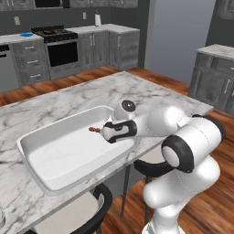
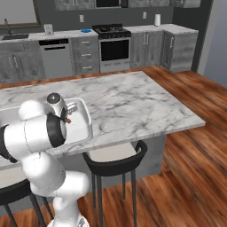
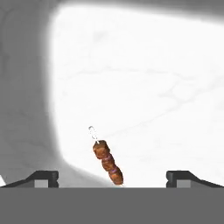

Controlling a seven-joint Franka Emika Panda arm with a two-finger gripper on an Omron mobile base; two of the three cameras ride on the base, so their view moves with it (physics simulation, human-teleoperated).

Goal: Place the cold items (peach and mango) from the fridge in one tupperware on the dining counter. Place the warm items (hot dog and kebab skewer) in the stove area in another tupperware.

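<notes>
Kebab skewer (image 3: pixel 107 162) lies inside the white tupperware (image 1: pixel 32 155) on the marble dining counter (image 1: pixel 68 96), directly ahead of the gripper (image 3: pixel 112 177) and between its two finger tips, slightly nearer the left one in the hand view. Gripper jaws stand spread wide, with nothing between the pads; the skewer is apart from both tips. In the left base view the skewer's brown end (image 1: pixel 94 130) shows just beyond the hand, near the tray's far-right wall. The right base view shows the hand over the tray's right end (image 2: pixel 86 116).
</notes>
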